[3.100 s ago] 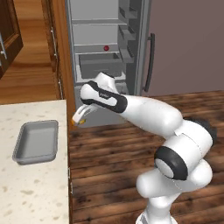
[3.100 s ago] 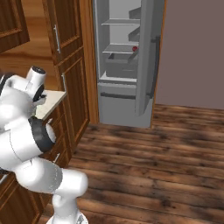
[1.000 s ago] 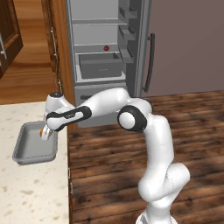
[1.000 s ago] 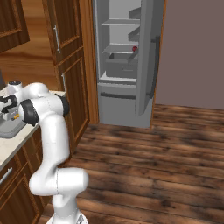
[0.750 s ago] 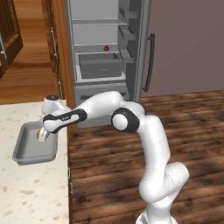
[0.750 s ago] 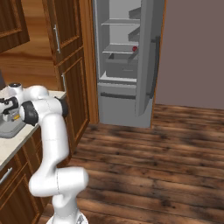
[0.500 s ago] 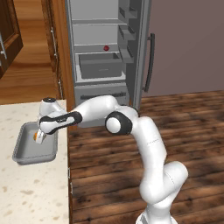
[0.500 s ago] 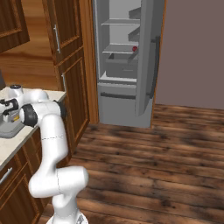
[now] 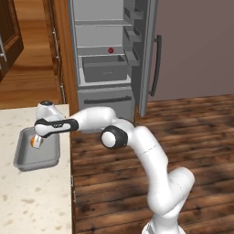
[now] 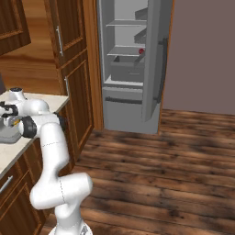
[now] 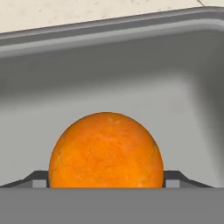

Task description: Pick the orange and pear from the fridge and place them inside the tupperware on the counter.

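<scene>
Lowering further into the tupperware [image 9: 22, 159] on the worktop [image 9: 32, 201], the hand [image 9: 35, 142] is clamped on the orange [image 11: 106, 151], nearing release; the pear [image 9: 110, 50] is waiting in the fridge [image 9: 107, 93]

Arm outstretched leftward, gripper [image 9: 35, 142] pointing down, seemingly closed.

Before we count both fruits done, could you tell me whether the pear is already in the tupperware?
No, the pear sits in the fridge.
</scene>
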Available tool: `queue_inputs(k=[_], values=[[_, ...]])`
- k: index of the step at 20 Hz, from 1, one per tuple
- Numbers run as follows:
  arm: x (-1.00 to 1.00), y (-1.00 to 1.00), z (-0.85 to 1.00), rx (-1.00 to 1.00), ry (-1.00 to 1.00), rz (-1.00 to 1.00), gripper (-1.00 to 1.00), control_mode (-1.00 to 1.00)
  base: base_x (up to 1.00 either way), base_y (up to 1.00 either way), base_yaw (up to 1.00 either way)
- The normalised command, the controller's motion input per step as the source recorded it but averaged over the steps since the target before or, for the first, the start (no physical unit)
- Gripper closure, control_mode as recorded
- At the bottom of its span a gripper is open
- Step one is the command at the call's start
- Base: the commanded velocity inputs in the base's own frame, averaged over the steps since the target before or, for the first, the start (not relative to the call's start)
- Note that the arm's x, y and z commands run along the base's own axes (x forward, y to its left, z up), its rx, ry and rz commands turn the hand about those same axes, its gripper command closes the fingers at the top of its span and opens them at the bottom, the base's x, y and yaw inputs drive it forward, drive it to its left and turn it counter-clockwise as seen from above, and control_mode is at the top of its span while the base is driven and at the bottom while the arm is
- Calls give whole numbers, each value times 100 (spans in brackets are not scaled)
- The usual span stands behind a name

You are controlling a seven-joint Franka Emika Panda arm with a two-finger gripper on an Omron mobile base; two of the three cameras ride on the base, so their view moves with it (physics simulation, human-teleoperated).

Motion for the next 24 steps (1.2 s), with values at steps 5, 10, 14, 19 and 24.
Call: queue_inputs(k=[5,10,14,19,24], values=[[2,11,-16,0,0,5,-100,-100,0,0,0],[-59,-4,6,0,-7,3,-100,-100,0,0,0],[-98,-28,33,0,-14,0,-100,-100,0,0,0],[-100,-78,30,0,-22,0,-100,-100,0,0,0],[-96,-100,19,0,-20,0,-100,-100,0,0,0]])
